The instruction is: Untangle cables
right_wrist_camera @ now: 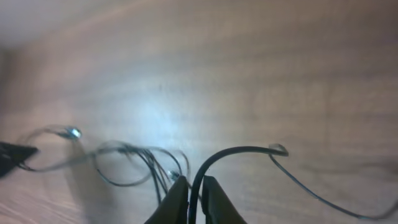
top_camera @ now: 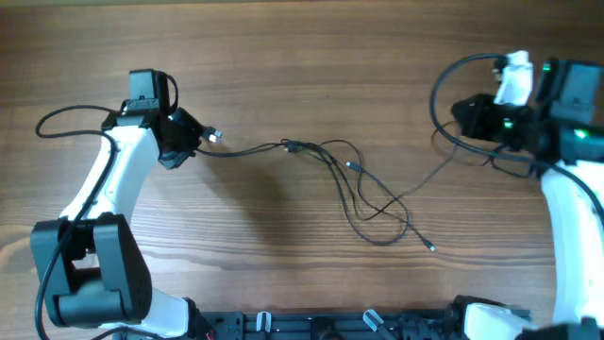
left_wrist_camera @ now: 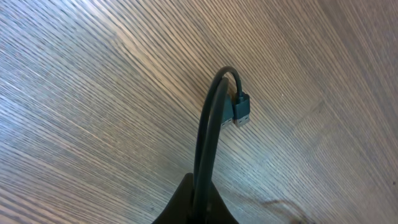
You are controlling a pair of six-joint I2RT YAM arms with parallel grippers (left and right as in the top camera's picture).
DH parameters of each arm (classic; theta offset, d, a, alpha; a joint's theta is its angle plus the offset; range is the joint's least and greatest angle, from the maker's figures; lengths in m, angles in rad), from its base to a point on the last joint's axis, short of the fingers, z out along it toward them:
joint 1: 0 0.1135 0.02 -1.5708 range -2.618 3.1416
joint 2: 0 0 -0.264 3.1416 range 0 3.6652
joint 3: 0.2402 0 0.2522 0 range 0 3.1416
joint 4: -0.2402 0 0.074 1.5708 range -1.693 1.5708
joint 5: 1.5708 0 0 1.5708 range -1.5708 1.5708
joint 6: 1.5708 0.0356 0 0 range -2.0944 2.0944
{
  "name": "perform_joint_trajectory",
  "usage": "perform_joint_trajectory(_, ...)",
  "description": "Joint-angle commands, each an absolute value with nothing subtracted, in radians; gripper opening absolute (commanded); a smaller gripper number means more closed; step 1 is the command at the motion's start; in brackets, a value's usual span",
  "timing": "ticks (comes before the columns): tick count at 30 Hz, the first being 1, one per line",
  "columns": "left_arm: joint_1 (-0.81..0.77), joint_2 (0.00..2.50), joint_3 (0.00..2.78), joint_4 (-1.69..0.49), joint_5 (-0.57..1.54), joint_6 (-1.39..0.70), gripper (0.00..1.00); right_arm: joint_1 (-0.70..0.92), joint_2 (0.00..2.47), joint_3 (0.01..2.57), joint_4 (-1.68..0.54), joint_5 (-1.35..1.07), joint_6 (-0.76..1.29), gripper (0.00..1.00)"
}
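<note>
Thin black cables (top_camera: pixel 354 184) lie tangled across the middle of the wooden table, with loops and a loose plug end (top_camera: pixel 431 247). My left gripper (top_camera: pixel 193 137) at the left is shut on one cable end. In the left wrist view the cable (left_wrist_camera: pixel 208 130) rises from my jaws (left_wrist_camera: pixel 202 208) and bends over to a USB plug (left_wrist_camera: pixel 242 111). My right gripper (top_camera: pixel 469 113) at the far right is opening around another cable. In the right wrist view that cable (right_wrist_camera: pixel 236 152) arcs up from my jaws (right_wrist_camera: pixel 195 202), with the tangle (right_wrist_camera: pixel 140 163) behind.
The wooden table (top_camera: pixel 283 57) stretches around the cables. The robot's own black supply cable (top_camera: pixel 57 118) loops at the far left. Arm bases and a black rail (top_camera: pixel 311 326) sit along the front edge.
</note>
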State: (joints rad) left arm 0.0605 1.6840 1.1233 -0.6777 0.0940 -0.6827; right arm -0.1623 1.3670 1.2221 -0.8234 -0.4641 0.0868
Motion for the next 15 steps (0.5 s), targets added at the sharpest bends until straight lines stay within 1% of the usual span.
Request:
perform_joint_trajectory(1,0.054,1.682,1.118,-0.677,0.077,-0.692,0.04,-0.107,1.484,1.215,-0.843,-0.363,0.082,0.6)
perform_joint_trajectory(2,0.054,1.682,1.118,-0.677,0.077,-0.692,0.04,-0.099,1.512,1.215,-0.841,-0.363,0.083,1.0)
perform_joint_trajectory(6,0.054,1.682,1.118,-0.678,0.077,-0.692,0.04,-0.095,1.6,1.215,-0.818,-0.363,0.192,1.0)
perform_joint_trajectory(9,0.054,1.682,1.118,-0.678,0.077,-0.692,0.04,-0.096,1.612,1.215,-0.837,-0.364,0.239,1.0)
perform_joint_trajectory(13,0.054,1.682,1.118,-0.678,0.077,-0.692,0.04,-0.089,1.563,1.216,-0.923,-0.387,0.205,1.0)
perform_joint_trajectory(15,0.054,1.682,1.118,-0.678,0.077,-0.692,0.04,-0.071,1.522,1.216,-1.005,-0.393,0.186,1.0)
